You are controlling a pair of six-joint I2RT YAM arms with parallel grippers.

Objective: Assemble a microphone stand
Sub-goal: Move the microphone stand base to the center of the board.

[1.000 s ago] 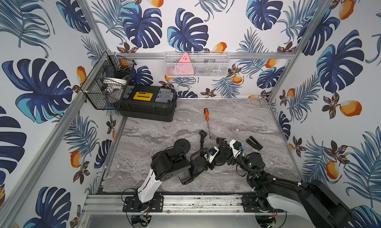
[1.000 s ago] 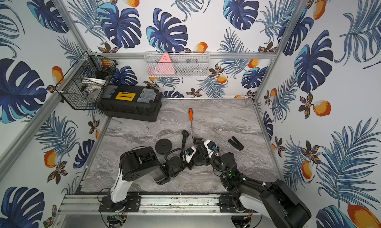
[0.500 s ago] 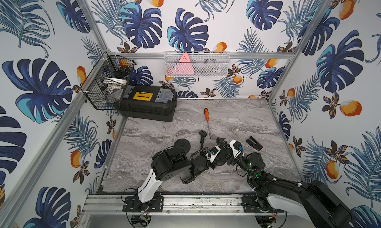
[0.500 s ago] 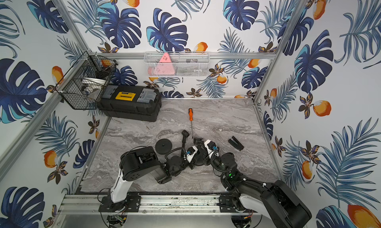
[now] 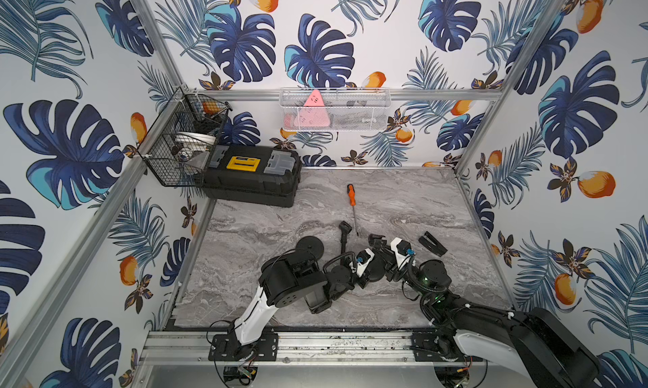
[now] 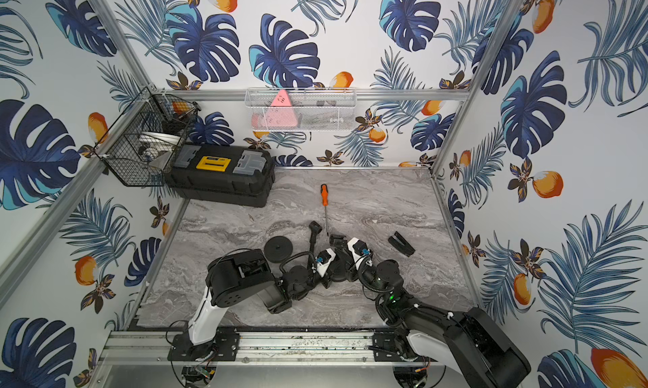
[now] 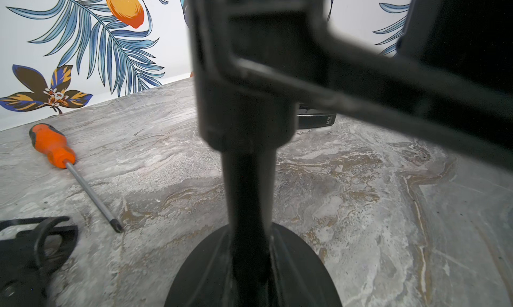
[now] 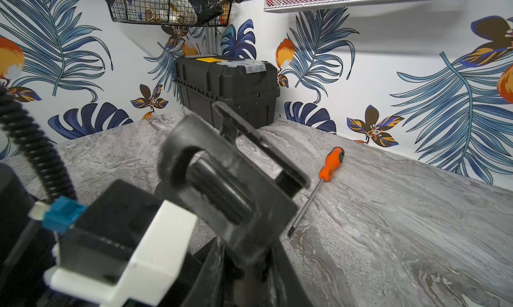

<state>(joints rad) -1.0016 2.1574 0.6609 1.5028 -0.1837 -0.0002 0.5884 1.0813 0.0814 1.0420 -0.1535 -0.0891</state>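
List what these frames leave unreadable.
- Left gripper: hidden under its wrist in both top views; what it clamps is unclear.
- Right gripper: jaws blurred, right wrist view.
- Pole seating in round base: dark blur, left wrist view.
- Wire basket contents: too small, behind mesh, top views.

Bench (image 5: 403, 200) top: grey marble-pattern surface, smooth, and we note a faint sheen.

Screwdriver (image 5: 351, 196): handle is orange and black moulded plastic with a soft gloss. Shaft is bare metal, satin.

Toolbox (image 5: 252, 184): black plastic, matt, ribbed on the sides. Lid trays are clear-grey plastic, and the yellow label is glossy.

Stand pole (image 7: 249, 186) and round base (image 7: 299, 277): matt black. We cannot tell metal from plastic. Pale scuffs show on the collar.

Black wire basket (image 5: 164, 158): coated metal wire.

White mesh basket (image 5: 364, 116): painted perforated metal.

Frame rail (image 5: 350, 344): bare aluminium, brushed and smudged.
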